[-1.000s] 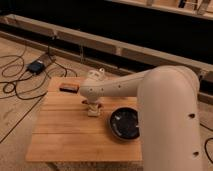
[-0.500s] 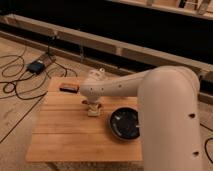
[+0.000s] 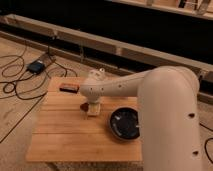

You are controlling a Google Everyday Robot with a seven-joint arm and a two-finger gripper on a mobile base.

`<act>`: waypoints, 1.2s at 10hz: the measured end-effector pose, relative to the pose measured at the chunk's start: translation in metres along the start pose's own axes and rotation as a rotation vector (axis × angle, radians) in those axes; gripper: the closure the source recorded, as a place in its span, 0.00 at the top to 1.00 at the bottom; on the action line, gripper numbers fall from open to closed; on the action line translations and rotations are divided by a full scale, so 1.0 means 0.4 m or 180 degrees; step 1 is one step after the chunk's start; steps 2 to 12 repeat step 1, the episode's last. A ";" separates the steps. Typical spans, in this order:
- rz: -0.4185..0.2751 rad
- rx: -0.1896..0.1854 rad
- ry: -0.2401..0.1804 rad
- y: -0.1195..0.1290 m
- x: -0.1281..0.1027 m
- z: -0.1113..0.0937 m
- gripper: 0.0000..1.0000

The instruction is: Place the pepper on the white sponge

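The small dark red pepper [image 3: 84,107] shows at the left edge of the cream-white sponge [image 3: 93,111], near the middle of the wooden table [image 3: 60,135]. My gripper [image 3: 92,103] hangs straight down from the white arm and sits right over the sponge and pepper. The arm's wrist hides most of the sponge's top. I cannot tell whether the pepper rests on the sponge, but it is no longer held.
A dark rectangular block with a reddish top [image 3: 69,87] lies at the table's back left. A black bowl [image 3: 125,123] sits to the right of the sponge. Cables and a small box [image 3: 36,66] lie on the floor to the left.
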 end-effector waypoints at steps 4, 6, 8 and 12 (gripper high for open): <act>0.0000 -0.0001 0.0001 0.000 0.000 0.001 0.80; 0.0000 -0.0001 0.0001 0.000 0.000 0.001 0.80; 0.0000 -0.0001 0.0001 0.000 0.000 0.001 0.80; 0.0000 -0.0001 0.0001 0.000 0.000 0.001 0.80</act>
